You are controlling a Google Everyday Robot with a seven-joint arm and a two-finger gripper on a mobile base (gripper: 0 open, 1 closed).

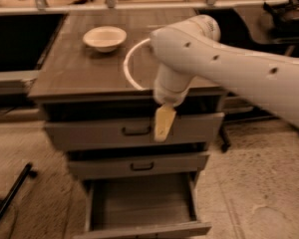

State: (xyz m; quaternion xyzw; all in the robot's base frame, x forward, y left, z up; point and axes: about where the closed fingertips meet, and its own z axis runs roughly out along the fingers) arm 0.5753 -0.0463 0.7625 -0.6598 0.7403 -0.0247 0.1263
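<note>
My white arm (224,59) reaches in from the right across the front of a grey drawer cabinet (79,78). The gripper (162,124) hangs below the arm's wrist, in front of the top drawer (89,133) and just right of its handle (135,131). It holds nothing that I can see. A white bowl (104,37) sits on the cabinet top at the back left. A thin white ring (128,69) lies on the top, partly behind the arm. The right part of the top is hidden by the arm.
The bottom drawer (139,205) is pulled out and looks empty. The middle drawer (139,166) is slightly ajar. Dark desks stand on both sides. A black bag (284,9) sits at the back right, and a black pole (10,198) lies on the floor at the left.
</note>
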